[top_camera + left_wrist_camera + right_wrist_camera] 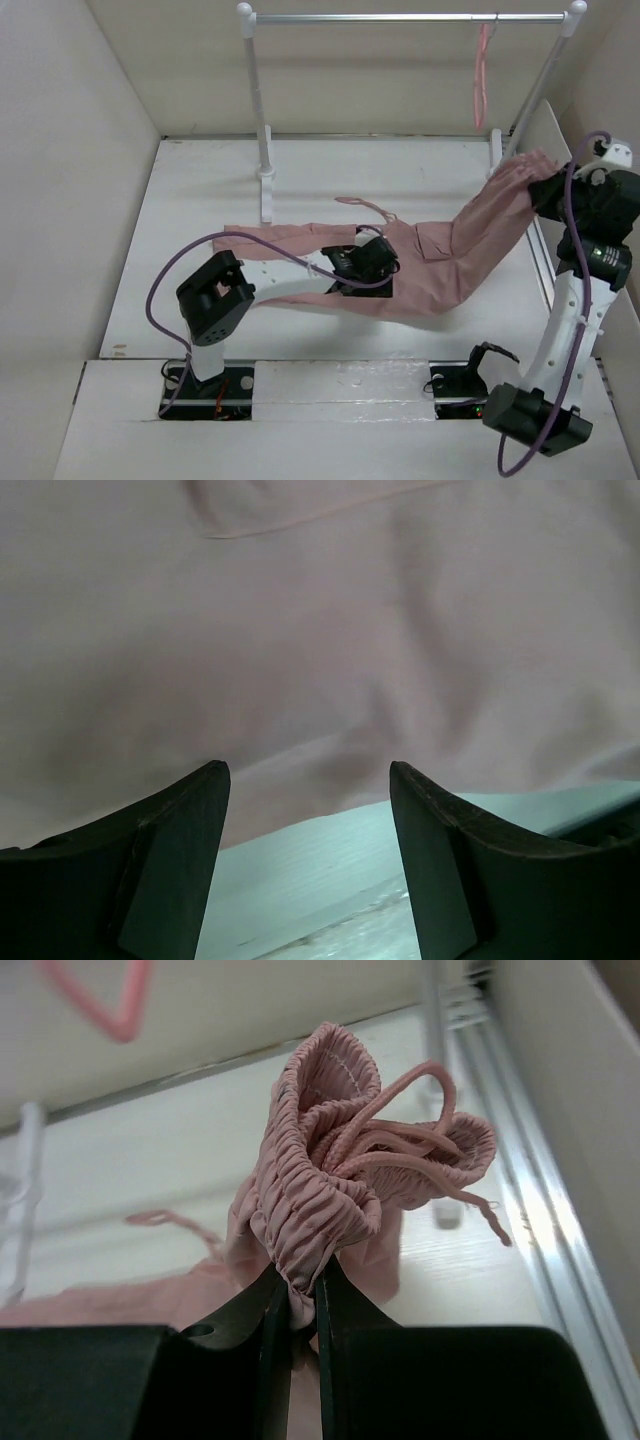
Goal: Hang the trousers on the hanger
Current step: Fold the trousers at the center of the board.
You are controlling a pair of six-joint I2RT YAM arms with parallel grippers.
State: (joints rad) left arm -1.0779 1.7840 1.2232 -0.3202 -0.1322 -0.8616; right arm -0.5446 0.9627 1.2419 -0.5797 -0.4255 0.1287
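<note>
Right wrist view: the right end effector (297, 1288) clamped the gathered cuff of dusty-pink soft fabric trousers (320, 1185). The left end effector (310, 772) gaped above them.

Robot lab: white-walled booth (70, 200), garment rail (400, 17).

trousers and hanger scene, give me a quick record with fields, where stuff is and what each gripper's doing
trousers: spread across the table, one gathered end lifted at the right
hanger: hanging on the rail, far right, nothing on it
left gripper: open, over the trousers' near edge
right gripper: shut on the gathered end, held off the table
task state: trousers not yet on hanger
</note>
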